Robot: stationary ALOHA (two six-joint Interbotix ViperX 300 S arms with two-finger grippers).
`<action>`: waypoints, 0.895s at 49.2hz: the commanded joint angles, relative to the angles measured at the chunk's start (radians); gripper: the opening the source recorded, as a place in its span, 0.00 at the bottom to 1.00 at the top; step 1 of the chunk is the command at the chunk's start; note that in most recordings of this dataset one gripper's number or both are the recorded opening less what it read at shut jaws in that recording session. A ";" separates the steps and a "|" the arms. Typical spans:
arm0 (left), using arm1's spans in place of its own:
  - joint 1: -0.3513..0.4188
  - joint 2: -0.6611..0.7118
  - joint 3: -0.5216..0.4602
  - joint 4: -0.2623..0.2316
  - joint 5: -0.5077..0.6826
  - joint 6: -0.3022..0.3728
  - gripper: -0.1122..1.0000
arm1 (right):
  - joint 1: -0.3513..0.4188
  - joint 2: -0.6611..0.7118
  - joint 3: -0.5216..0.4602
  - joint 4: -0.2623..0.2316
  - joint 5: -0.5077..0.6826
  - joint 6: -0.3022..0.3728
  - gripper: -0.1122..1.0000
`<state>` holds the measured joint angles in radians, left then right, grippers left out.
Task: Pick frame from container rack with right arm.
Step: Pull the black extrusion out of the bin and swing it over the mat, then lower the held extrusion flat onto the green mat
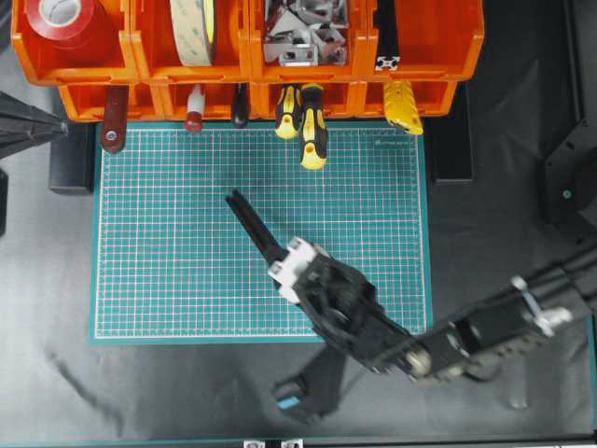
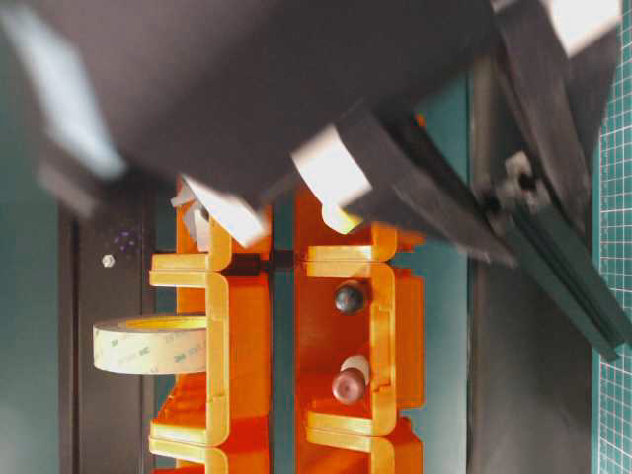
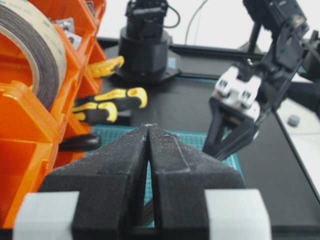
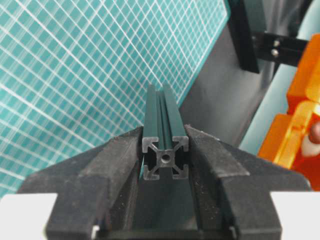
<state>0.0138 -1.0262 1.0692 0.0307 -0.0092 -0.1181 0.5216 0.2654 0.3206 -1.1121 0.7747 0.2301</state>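
My right gripper (image 1: 270, 245) hangs over the green cutting mat (image 1: 187, 261), shut on the frame (image 1: 244, 215). The slim black bar points up-left toward the container rack (image 1: 140, 70) and is clear of it. In the right wrist view the frame's (image 4: 160, 110) square slotted end sits clamped between both jaws of the right gripper (image 4: 165, 150). The table-level view shows the frame (image 2: 568, 281) slanting above the mat's edge. My left gripper (image 3: 148, 127) is shut on nothing and stays at the left side, beside the orange bins (image 3: 20, 130).
A second black bar (image 1: 387, 37) stands in the rack's top right bin. Yellow-and-black screwdrivers (image 1: 312, 131) jut from the lower bins over the mat's far edge. The bins also hold tape rolls (image 1: 196, 28), red tape (image 1: 61, 19) and metal brackets (image 1: 303, 37).
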 commanded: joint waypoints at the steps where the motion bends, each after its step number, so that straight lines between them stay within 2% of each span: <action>1: 0.011 0.009 -0.028 0.003 -0.006 -0.002 0.10 | -0.029 -0.008 -0.035 -0.002 -0.020 -0.044 0.32; 8: 0.012 0.006 -0.026 0.003 -0.006 0.000 0.10 | -0.054 0.000 -0.040 0.026 -0.034 -0.087 0.32; 15: 0.012 0.009 -0.026 0.003 -0.006 0.000 0.10 | -0.057 0.005 -0.040 0.054 -0.049 -0.091 0.32; 25: 0.021 0.006 -0.026 0.003 -0.006 0.002 0.10 | -0.058 0.012 -0.035 0.146 -0.091 -0.092 0.32; 35: 0.025 0.008 -0.023 0.003 -0.005 0.002 0.10 | -0.060 0.014 -0.021 0.153 -0.103 -0.069 0.32; 44: 0.025 0.009 -0.023 0.003 -0.005 -0.002 0.10 | -0.060 0.014 -0.021 0.193 -0.110 -0.074 0.32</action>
<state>0.0353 -1.0262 1.0692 0.0307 -0.0092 -0.1181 0.4617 0.2945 0.3068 -0.9449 0.6780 0.1534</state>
